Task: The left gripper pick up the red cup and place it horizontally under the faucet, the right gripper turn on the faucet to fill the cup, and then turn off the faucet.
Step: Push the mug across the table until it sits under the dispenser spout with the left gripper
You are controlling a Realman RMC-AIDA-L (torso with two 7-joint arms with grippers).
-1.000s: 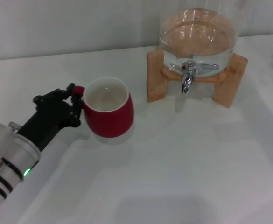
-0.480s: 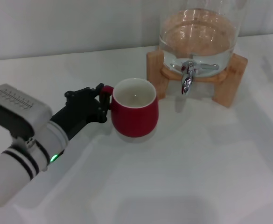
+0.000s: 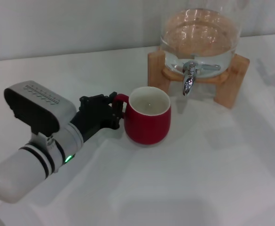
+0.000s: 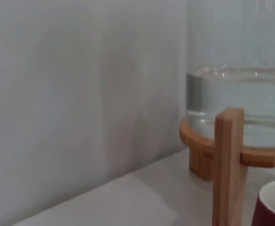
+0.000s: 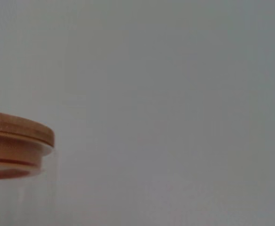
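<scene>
One red cup (image 3: 148,118) in left pincer (image 3: 113,111), beside faucet (image 3: 189,78).

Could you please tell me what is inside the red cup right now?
The red cup shows only a bare white inside with no water; the cup is upright, held at its handle by the left gripper.

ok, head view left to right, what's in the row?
left gripper, shut on the cup's handle → red cup → faucet on the glass dispenser, in its wooden stand. Right gripper isn't in view.
</scene>
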